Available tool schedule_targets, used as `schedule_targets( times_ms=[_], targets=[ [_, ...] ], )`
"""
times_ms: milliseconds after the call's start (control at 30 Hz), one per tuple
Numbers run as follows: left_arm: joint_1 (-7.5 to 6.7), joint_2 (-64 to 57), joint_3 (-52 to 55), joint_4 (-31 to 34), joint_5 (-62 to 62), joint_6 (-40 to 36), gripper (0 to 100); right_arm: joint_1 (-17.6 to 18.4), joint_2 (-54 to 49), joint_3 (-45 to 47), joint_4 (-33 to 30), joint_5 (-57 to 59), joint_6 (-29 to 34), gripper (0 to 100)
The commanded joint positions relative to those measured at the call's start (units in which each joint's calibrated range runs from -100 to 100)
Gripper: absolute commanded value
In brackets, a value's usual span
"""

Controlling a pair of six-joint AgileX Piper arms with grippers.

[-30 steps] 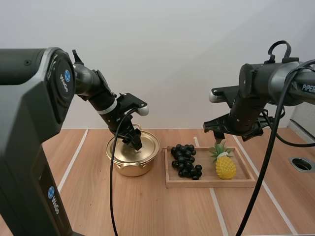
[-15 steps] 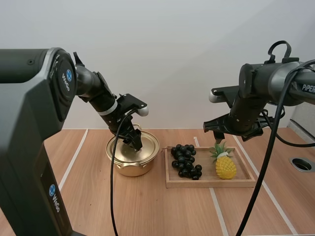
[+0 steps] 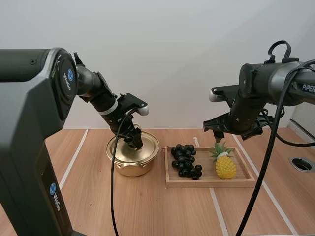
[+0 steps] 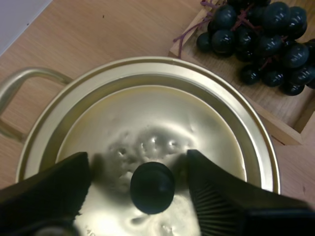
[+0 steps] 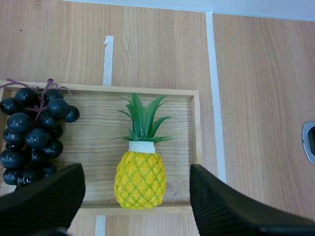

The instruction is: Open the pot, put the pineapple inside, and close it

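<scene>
**Knob sits between my left fingers, pot not yet open**

The table (image 3: pixel 147 206) carries everything. On it, towards my right arm, lies the wooden tray (image 3: pixel 211 185). Just beside the tray, towards my left arm, stands the golden pot (image 3: pixel 129 168).

The lid (image 4: pixel 162 118) is seated flat on the pot's rim, so I judge the opening step is the one in hand. One loop handle (image 4: pixel 15 86) sticks out towards the far side of the table.

The grapes (image 3: pixel 184 160) lie in the half of the tray nearer the pot, close to its rim but not touching it. They are the only thing between pot and fruit, and a carry from tray to pot would have to pass over them.

The pineapple (image 5: pixel 140 179) lies flat in the tray's other half, apart from the grapes, with its crown pointing to the far side of the table. My right gripper (image 3: pixel 219 133) hangs spread above it. The fruit's long axis runs crosswise to the line between those fingers, so they would close on its width. This arm is clearly the nearer one for it.

The black knob (image 4: pixel 152 187) at the lid's middle is the smallest thing here and the one that counts. My left gripper (image 4: pixel 138 169) is spread and down at the lid, one finger on each side of the knob with a gap on both. Closing should catch it squarely, and nothing stands in the way
</scene>
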Motion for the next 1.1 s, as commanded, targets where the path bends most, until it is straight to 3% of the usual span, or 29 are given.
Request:
schedule_targets(
  times_ms=[0,33,433,600,1067],
  targets=[
    [0.03,0.8,0.4,2.9,4.2,-2.8,14,-0.2,-0.5,0.2,-0.2,-0.7,-0.5,100],
    [0.03,0.7,0.4,3.2,4.2,-3.3,0,-0.2,-0.5,0.2,-0.2,-0.7,-0.5,100],
    [0.03,-0.9,-0.5,3.9,7.7,-5.0,0,-0.2,-0.5,0.2,-0.2,-1.5,-0.5,100],
    [0.03,-4.2,-5.7,3.9,15.9,-6.4,0,-0.2,-0.5,0.2,-0.2,-2.1,-0.5,100],
    [0.03,-19.9,-20.2,3.7,12.1,-11.7,0,-0.2,-0.5,0.2,-0.2,-2.1,-0.5,100]
  ],
)
